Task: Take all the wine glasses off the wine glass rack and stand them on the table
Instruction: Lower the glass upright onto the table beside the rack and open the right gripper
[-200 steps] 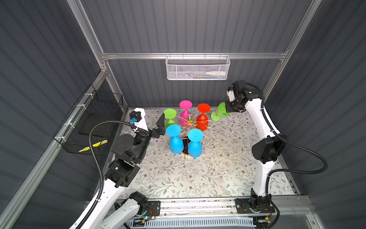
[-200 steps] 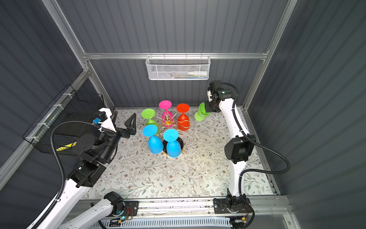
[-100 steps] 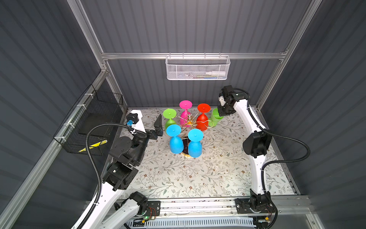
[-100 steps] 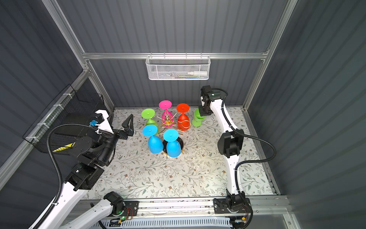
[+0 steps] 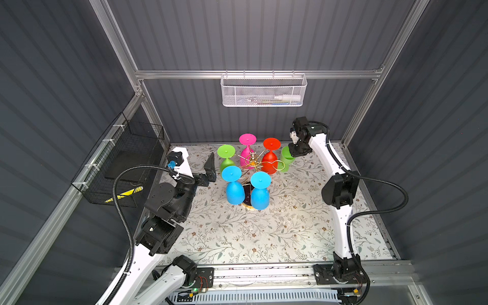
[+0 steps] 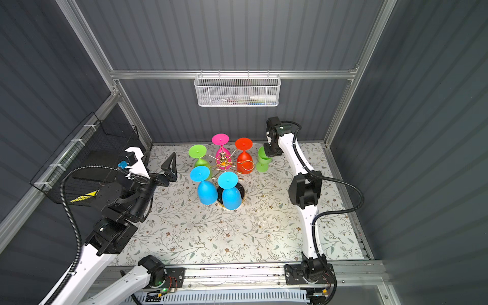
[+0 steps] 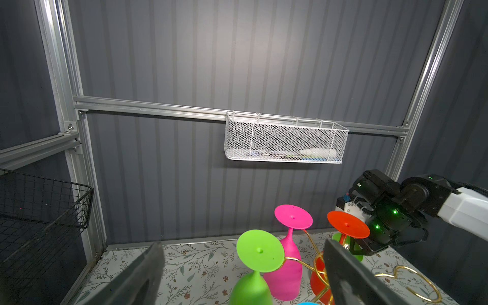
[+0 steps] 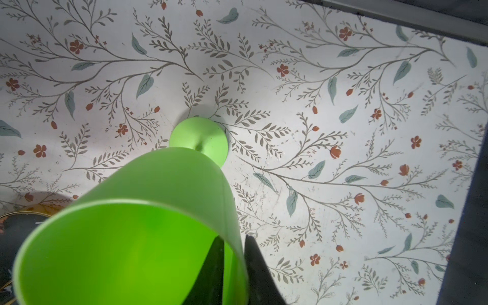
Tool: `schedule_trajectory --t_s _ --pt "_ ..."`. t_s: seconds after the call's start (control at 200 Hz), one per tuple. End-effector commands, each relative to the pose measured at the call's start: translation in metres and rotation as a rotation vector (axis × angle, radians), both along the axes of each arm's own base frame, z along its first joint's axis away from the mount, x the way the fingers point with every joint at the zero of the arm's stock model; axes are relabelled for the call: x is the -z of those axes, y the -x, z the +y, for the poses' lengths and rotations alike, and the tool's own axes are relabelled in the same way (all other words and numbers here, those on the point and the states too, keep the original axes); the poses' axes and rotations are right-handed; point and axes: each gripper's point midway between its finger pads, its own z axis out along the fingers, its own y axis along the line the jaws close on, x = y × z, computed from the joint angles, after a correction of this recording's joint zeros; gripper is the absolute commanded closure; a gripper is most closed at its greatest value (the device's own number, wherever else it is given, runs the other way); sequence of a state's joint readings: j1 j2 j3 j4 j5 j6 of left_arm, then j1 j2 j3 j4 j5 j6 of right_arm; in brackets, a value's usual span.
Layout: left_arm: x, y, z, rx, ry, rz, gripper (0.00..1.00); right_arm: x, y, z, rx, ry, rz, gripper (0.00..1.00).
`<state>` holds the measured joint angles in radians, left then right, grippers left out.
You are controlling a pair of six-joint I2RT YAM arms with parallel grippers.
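The gold wire wine glass rack (image 5: 252, 160) (image 6: 223, 160) stands at the back middle of the floral mat. On it hang upside down a green, a pink (image 5: 247, 151) and a red wine glass (image 5: 271, 157), plus two blue ones (image 5: 260, 190). A second green wine glass (image 5: 286, 159) (image 6: 262, 160) (image 8: 158, 211) stands upright on the mat, just right of the rack. My right gripper (image 5: 290, 152) (image 8: 235, 244) is letting go of its rim, one finger inside the bowl and one outside. My left gripper (image 5: 210, 171) (image 7: 243, 277) hovers open left of the rack, facing the hanging green glass (image 7: 260, 250).
A white mesh basket (image 5: 264, 91) hangs on the back wall above the rack. A black wire basket (image 5: 124, 163) is fixed to the left wall beside my left arm. The back wall is close behind my right gripper.
My right arm swung the green glass from up at the right, where it was tilted, down beside the rack, and it now stands upright on the mat. My left arm shifted slightly.
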<state>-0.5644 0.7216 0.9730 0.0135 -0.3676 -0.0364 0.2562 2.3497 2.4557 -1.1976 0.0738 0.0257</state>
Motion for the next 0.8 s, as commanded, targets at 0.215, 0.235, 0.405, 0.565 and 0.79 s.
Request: schedule_trajectory --t_s 0.215,0.235,0.405,0.565,0.79 --pt "-0.003 0.004 0.005 -0.013 0.003 -0.01 0.04 -0.02 0.004 0.012 -0.009 -0.086 -0.023 0.73" --pt "-0.003 0.005 0.006 -0.015 0.004 -0.01 0.04 -0.022 0.004 0.012 -0.008 -0.095 -0.026 0.71" --pt "-0.005 0.006 0.007 -0.02 0.007 -0.014 0.04 -0.05 0.002 0.014 0.004 -0.184 -0.091 0.63" --pt "-0.005 0.007 0.008 -0.021 0.012 -0.015 0.04 -0.076 -0.002 0.002 0.045 -0.243 -0.159 0.57" --pt "-0.005 0.008 0.012 -0.035 0.024 -0.016 0.04 -0.113 0.012 -0.011 0.077 -0.37 -0.219 0.57"
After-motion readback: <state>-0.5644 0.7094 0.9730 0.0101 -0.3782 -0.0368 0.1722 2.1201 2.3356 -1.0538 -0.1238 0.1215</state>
